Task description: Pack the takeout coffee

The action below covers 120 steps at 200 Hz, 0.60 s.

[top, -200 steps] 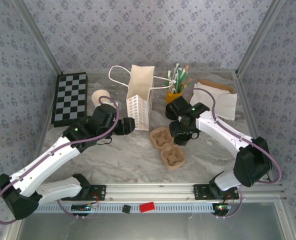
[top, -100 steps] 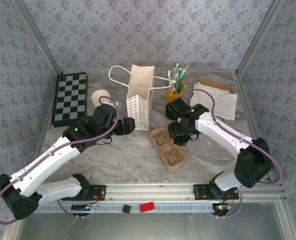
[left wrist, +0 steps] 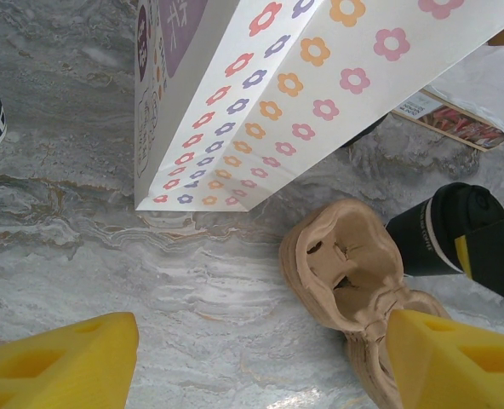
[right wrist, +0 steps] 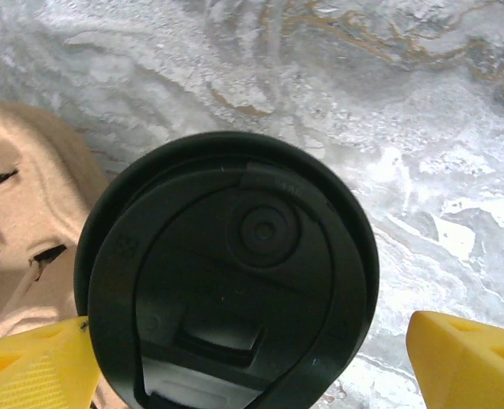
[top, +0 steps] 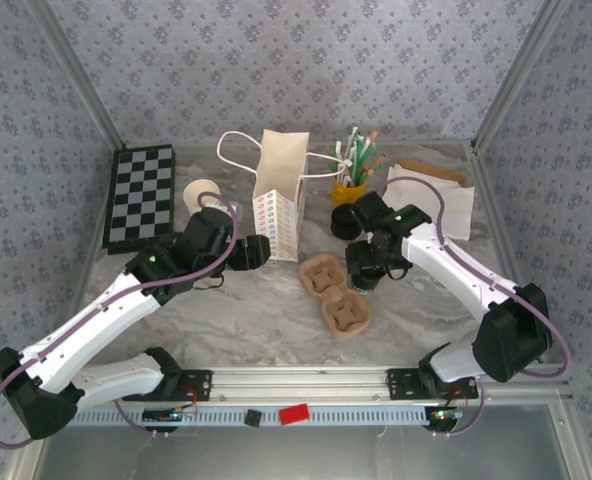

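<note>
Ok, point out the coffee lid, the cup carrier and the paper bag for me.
coffee lid (right wrist: 231, 268): right wrist view, middle of its black top.
cup carrier (left wrist: 347, 256): left wrist view, inside wall of one well.
paper bag (left wrist: 265, 98): left wrist view, flowered side panel.

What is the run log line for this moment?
right fingers: open, either side of coffee cup | left fingers: open, empty, by paper bag | coffee cup: on table beside carrier, unbagged

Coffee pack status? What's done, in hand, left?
Done: black lid is on the coffee cup. In hand: right gripper straddles it from above, jaws open, no grip yet. Left: cup is beside the pulp carrier and outside the paper bag; left gripper hovers open by the bag's base.
</note>
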### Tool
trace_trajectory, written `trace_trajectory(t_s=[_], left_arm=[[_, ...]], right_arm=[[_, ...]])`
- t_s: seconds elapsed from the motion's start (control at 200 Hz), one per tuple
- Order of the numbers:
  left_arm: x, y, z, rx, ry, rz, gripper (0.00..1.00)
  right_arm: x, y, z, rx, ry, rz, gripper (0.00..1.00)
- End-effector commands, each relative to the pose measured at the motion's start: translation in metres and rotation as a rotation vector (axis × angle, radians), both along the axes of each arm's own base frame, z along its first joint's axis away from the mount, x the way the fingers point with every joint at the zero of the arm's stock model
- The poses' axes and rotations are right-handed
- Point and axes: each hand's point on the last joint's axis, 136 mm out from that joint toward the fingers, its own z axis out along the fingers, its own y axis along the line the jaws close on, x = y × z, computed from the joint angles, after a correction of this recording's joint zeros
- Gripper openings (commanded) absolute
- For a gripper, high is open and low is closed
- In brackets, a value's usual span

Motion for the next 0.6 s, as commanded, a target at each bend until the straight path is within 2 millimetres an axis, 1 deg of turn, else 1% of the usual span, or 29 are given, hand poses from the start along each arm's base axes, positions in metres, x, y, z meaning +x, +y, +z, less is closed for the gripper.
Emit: trace_trajectory(t_s=[0.0, 0.045, 0.105, 0.165, 0.245, 0.38, 0.525, 0.595], left_arm=[[0.001, -0.001, 0.007, -0.009, -0.014, -0.009, 0.76], [0.002, -0.001, 0.007, -0.008, -0.014, -0.008, 0.77], [0.002, -0.001, 0.007, -0.008, -0.014, -0.008, 0.76], [0.003, -0.002, 0.007, -0.01, -0.013, -0.007, 0.76], [0.002, -0.003, 0.007, -0.012, -0.012, -0.011, 0.77], [0.002, -0.002, 0.008, -0.012, -0.012, -0.009, 0.77], [0.002, -0.002, 0.008, -0.013, -0.011, -0.008, 0.76], [0.002, -0.003, 0.007, -0.014, -0.009, -0.011, 0.76]], right_arm=[[-0.005, -0.009, 0.003, 0.036, 0.011, -0.051, 0.91], [0.0, -0.004, 0.003, 0.052, -0.015, -0.023, 0.9], [-0.002, 0.001, 0.002, 0.051, 0.001, -0.001, 0.9], [-0.003, -0.001, 0.001, 0.02, 0.014, -0.005, 0.89], [-0.006, 0.002, -0.005, 0.035, 0.036, -0.005, 0.89], [0.002, -0.004, -0.008, -0.02, 0.033, -0.013, 0.89], [0.008, -0.002, -0.011, -0.03, 0.033, -0.006, 0.87], [0.007, -0.003, -0.015, -0.045, 0.054, -0.001, 0.87]])
